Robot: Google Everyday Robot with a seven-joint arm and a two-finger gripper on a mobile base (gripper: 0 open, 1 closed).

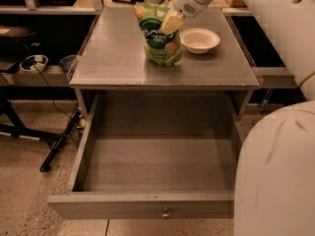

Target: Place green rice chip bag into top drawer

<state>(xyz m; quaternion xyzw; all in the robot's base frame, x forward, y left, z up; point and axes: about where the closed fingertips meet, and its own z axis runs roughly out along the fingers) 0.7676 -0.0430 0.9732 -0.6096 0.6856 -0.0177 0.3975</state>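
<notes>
The green rice chip bag (160,45) stands upright on the desk (113,58) with the gripper (172,22) right at its top-right corner (can't tell if it's actually got hold), and the top drawer (147,205) sits open below, nearer the camera.

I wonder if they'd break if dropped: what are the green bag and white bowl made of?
The green rice chip bag looks like thin glossy plastic film: it shines and wrinkles. The white bowl looks smooth and dull, perhaps paper or plastic; I cannot tell which. The pincer is at the bag's top.
</notes>
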